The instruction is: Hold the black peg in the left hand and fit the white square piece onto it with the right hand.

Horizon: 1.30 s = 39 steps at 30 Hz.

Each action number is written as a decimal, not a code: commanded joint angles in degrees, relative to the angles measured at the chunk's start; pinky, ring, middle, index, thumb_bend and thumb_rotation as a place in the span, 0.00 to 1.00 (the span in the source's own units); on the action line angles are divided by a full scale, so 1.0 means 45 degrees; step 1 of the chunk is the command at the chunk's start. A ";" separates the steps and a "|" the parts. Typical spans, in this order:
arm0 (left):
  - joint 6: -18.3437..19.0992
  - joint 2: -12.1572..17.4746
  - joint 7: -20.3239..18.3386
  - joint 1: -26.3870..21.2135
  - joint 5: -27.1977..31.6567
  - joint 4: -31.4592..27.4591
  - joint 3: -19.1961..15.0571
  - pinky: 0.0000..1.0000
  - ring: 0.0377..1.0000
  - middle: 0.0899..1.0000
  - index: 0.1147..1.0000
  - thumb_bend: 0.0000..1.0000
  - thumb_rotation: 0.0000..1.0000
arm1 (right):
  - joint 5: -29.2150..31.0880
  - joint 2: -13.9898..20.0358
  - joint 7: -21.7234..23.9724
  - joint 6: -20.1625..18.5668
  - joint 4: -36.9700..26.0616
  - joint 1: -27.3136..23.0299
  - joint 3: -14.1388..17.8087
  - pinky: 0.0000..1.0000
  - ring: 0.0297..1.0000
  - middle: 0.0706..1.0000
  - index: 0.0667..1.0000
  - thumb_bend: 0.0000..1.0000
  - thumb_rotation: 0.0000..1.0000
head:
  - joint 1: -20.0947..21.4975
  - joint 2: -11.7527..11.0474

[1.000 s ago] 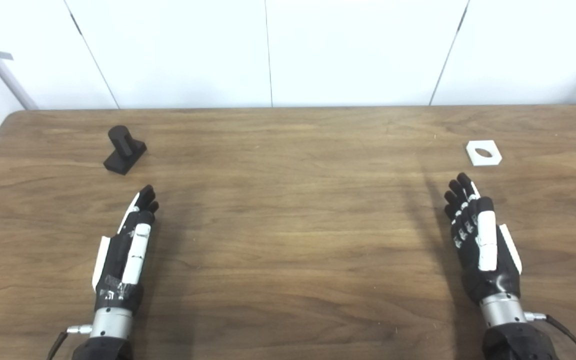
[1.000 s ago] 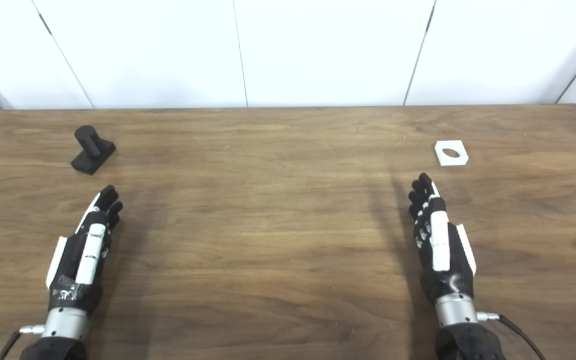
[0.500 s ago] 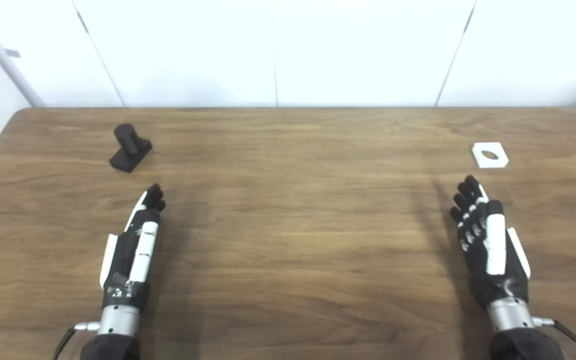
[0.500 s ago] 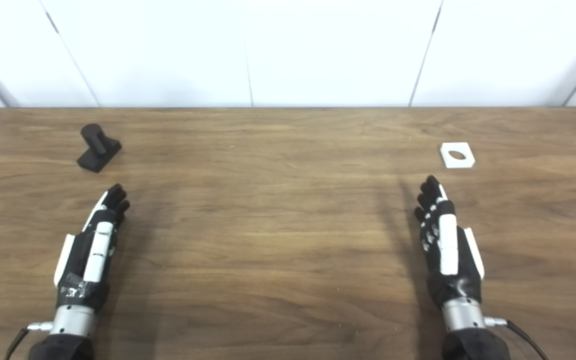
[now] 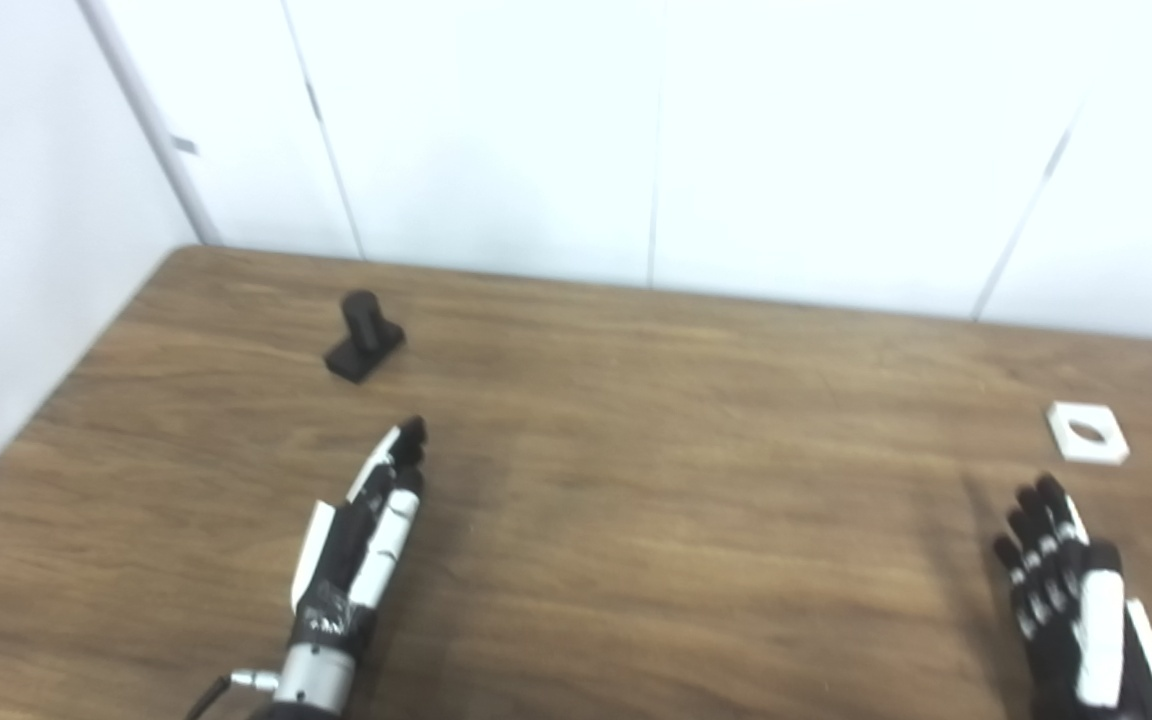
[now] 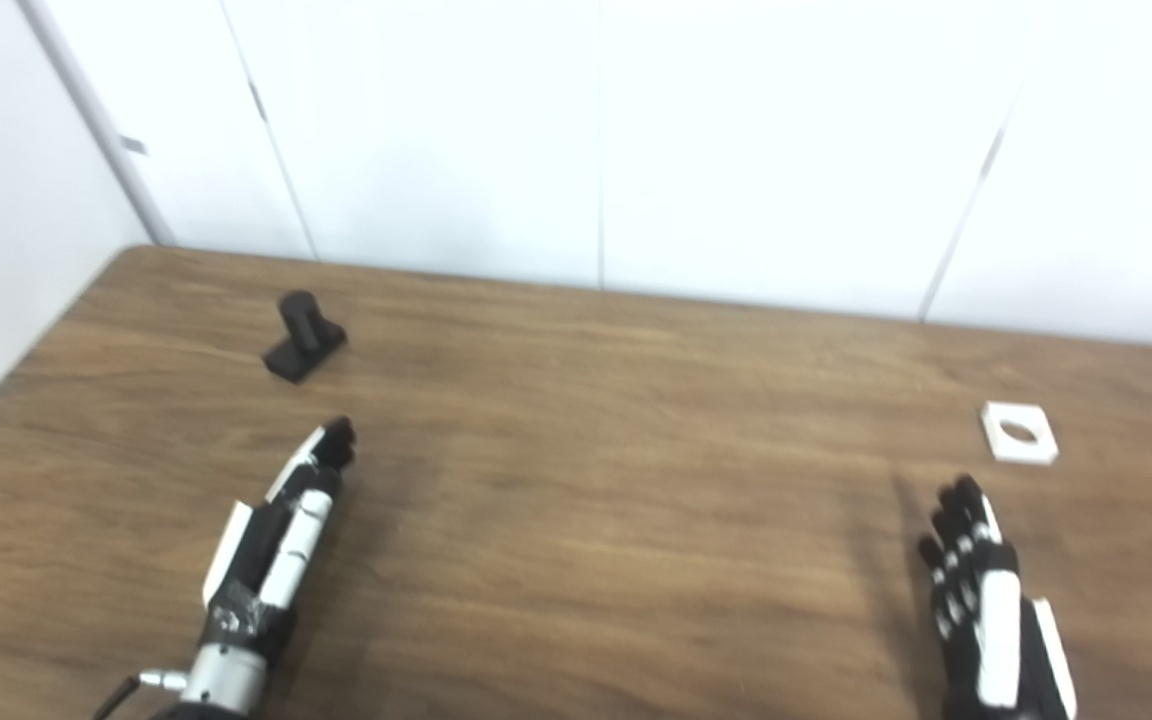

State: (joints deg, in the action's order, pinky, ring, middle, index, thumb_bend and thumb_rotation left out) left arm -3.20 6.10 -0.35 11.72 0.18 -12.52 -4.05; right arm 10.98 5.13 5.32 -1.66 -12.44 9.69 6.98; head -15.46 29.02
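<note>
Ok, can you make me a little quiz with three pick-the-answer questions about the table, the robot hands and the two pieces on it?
1. Where is the peg?
A. Far left on the table, beyond the left hand
B. Inside the right hand
C. On top of the white piece

2. What colour is the square piece with the hole?
A. Red
B. White
C. Green

3. What is the left hand doing?
A. Gripping the peg
B. Squeezing the white piece
C. Open, holding nothing

Answers:
1. A: the peg stands alone on the table, past the left hand's fingertips.
2. B: the piece is white and lies flat near the right hand.
3. C: its fingers stretch out straight with nothing in them.
</note>
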 commanded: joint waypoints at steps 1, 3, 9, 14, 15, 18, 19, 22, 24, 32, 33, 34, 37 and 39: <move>-0.0061 -0.0270 -0.0016 0.0380 -0.0146 0.0127 0.0233 1.00 0.96 0.95 0.95 0.45 0.81 | 0.0091 0.0276 0.0131 -0.0078 0.0123 0.0452 0.0035 1.00 1.00 1.00 0.99 0.52 1.00 | -0.0020 0.0012; -0.0172 -0.0302 0.0035 0.0345 -0.0207 0.0322 0.0283 1.00 0.96 0.95 0.95 0.45 0.81 | 0.0121 0.0283 0.0188 -0.0055 0.0209 0.0430 0.0051 1.00 1.00 1.00 1.00 0.52 1.00 | -0.0216 -0.0334; -0.0481 -0.0413 0.0143 0.0277 -0.0252 0.0677 0.0356 1.00 0.97 0.95 0.95 0.45 0.78 | 0.0211 0.0316 0.0394 0.0322 0.0595 0.0318 0.0065 1.00 1.00 1.00 1.00 0.54 1.00 | -0.0362 -0.0668; -0.0573 -0.0493 0.0183 0.0336 -0.0260 0.0665 0.0394 1.00 0.97 0.96 0.96 0.42 0.77 | 0.0103 0.0366 0.0412 0.0366 0.0628 0.0279 0.0011 1.00 1.00 1.00 1.00 0.60 1.00 | -0.0350 -0.0681; -0.0568 -0.0496 0.0190 0.0342 -0.0269 0.0654 0.0402 1.00 0.97 0.96 0.96 0.42 0.77 | 0.0116 0.0367 0.0402 0.0358 0.0622 0.0280 0.0007 1.00 1.00 1.00 1.00 0.60 1.00 | -0.0350 -0.0681; -0.0664 -0.0510 0.0229 0.0347 -0.0269 0.0653 0.0408 1.00 0.97 0.96 0.96 0.42 0.76 | 0.0248 0.0308 0.0344 0.0326 0.0595 0.0285 0.0046 1.00 1.00 0.99 0.99 0.61 1.00 | -0.0079 -0.0514; -0.0710 -0.0511 0.0244 0.0348 -0.0267 0.0660 0.0406 1.00 0.97 0.96 0.96 0.42 0.75 | 0.0298 0.0284 0.0327 0.0313 0.0583 0.0287 0.0063 1.00 0.99 0.98 0.99 0.60 1.00 | -0.0079 -0.0514; -0.0785 -0.0519 0.0406 0.0393 -0.0458 0.0552 0.0390 0.99 0.96 0.95 0.96 0.44 0.68 | 0.0396 0.0317 0.0345 0.0212 0.0537 0.0322 0.0080 1.00 0.99 0.97 0.98 0.61 1.00 | -0.0012 -0.0445; -0.0596 -0.0404 0.0746 0.0420 -0.1346 0.0161 0.0366 0.95 0.94 0.94 0.95 0.45 0.59 | 0.0338 0.0343 0.0308 0.0157 0.0485 0.0358 0.0088 1.00 1.00 0.98 0.98 0.62 1.00 | 0.0056 -0.0395; 0.0809 -0.0110 0.1405 -0.0113 -0.3707 -0.1537 0.0105 0.90 0.90 0.89 0.90 0.71 0.23 | 0.0342 0.0416 0.0321 0.0141 0.0471 0.0443 0.0127 1.00 1.00 1.00 1.00 0.59 1.00 | 0.0145 -0.0267; 0.0956 0.0038 0.1390 -0.0233 -0.4042 -0.1703 0.0061 0.90 0.90 0.89 0.90 0.73 0.22 | 0.0383 0.0427 0.0343 0.0176 0.0492 0.0448 0.0147 1.00 1.00 1.00 1.00 0.59 1.00 | 0.0146 -0.0269; 0.1059 0.0129 0.1374 -0.0311 -0.4261 -0.1810 0.0028 0.90 0.90 0.89 0.89 0.75 0.21 | 0.0415 0.0431 0.0361 0.0199 0.0505 0.0451 0.0163 1.00 1.00 1.00 1.00 0.59 1.00 | 0.0146 -0.0269; 0.1364 0.0314 0.1401 -0.0673 -0.4754 -0.2037 -0.0263 0.85 0.88 0.88 0.87 0.79 0.20 | 0.0390 0.0424 0.0338 0.0220 0.0479 0.0452 0.0179 1.00 1.00 1.00 0.99 0.59 1.00 | 0.0139 -0.0250; 0.1678 0.0502 0.1443 -0.0984 -0.5324 -0.2156 -0.0480 0.80 0.85 0.86 0.86 0.83 0.21 | 0.0383 0.0384 0.0287 0.0194 0.0452 0.0453 0.0191 1.00 1.00 0.99 0.99 0.58 1.00 | 0.0197 -0.0192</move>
State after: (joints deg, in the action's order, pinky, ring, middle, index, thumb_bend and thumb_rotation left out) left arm 4.34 6.98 4.64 9.60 -21.70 -19.99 -5.43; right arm 12.47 6.41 6.76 -0.21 -11.17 9.75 7.49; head -14.50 28.12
